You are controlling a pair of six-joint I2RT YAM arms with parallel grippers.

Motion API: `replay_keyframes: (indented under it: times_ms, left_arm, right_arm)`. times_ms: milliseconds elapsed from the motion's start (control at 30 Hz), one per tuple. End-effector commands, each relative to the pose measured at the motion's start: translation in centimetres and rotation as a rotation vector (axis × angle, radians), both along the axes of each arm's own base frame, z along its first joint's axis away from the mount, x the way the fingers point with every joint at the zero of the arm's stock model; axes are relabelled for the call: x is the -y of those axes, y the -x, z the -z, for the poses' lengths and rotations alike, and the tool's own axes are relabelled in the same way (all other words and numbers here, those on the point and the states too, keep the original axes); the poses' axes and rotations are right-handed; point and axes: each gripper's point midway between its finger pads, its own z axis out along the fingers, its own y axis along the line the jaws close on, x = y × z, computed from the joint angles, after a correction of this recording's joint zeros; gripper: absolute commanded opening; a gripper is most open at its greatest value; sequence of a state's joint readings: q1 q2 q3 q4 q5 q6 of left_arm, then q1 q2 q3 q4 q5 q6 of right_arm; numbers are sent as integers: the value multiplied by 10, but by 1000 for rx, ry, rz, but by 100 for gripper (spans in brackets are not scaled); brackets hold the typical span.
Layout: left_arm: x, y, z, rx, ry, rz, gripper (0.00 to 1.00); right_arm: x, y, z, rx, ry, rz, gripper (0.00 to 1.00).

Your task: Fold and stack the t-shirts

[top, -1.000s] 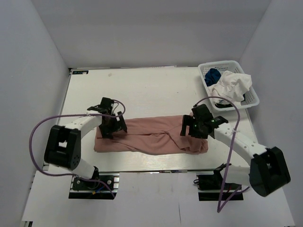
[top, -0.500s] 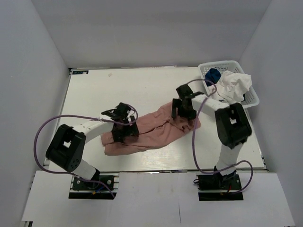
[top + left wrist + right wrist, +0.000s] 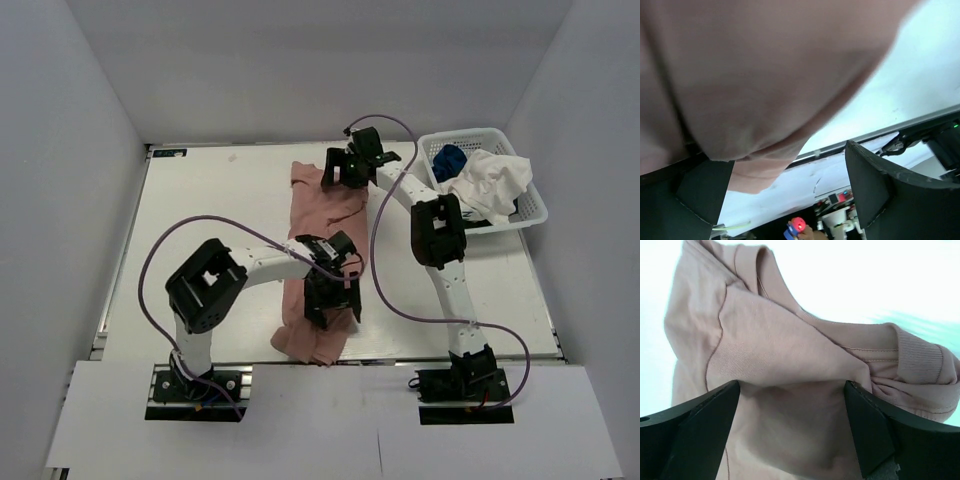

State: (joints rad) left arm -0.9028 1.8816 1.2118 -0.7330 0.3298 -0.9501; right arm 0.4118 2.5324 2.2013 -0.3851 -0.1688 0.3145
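The white table [image 3: 200, 200] carries a pink shirt [image 3: 318, 212] stretched from its far middle to its near edge, and a basket [image 3: 465, 133] at the far right.

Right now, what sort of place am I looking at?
Probably a robot lab test cell: a white table boxed in by bare walls, left arm and right arm bolted at its near edge, and a basket of shirts.

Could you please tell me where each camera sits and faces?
Top external: above and behind the robot, looking down at the white table; left arm and right arm show.
Left wrist: on the left arm, facing the table's near edge; its spread left fingers frame the dusty-pink cloth t-shirt.
Right wrist: on the right arm, looking down at the shirt's ribbed collar between its spread right fingers.
Shared: all show that shirt.
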Motion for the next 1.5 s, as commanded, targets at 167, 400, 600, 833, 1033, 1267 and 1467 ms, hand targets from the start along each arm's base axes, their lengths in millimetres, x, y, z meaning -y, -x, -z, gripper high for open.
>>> replay_keyframes:
  times_ms: [167, 400, 600, 833, 1033, 1267, 1467]
  left_arm:
    - [39, 4, -41, 146, 87, 113, 100]
    - [5, -25, -124, 444, 100, 119, 100]
    - [-101, -9, -126, 508, -106, -123, 100]
    - [-164, 8, -111, 467, -220, -303, 100]
    - [-173, -17, -115, 508, -210, -400, 100]
    - [-174, -33, -122, 524, -198, -401, 100]
    - [-160, -38, -105, 424, -151, -332, 100]
  right_arm:
    - [-36, 8, -4, -33, -148, -115, 90]
    - [-13, -10, -153, 274, -108, -46, 90]
    - [4, 43, -162, 181, -7, -46, 90]
    - [-8, 154, -95, 9, 145, -94, 90]
    - [-14, 223, -28, -150, 221, -14, 90]
    - [-12, 200, 19, -201, 397, 97, 90]
    - [-15, 145, 48, -232, 426, 177, 90]
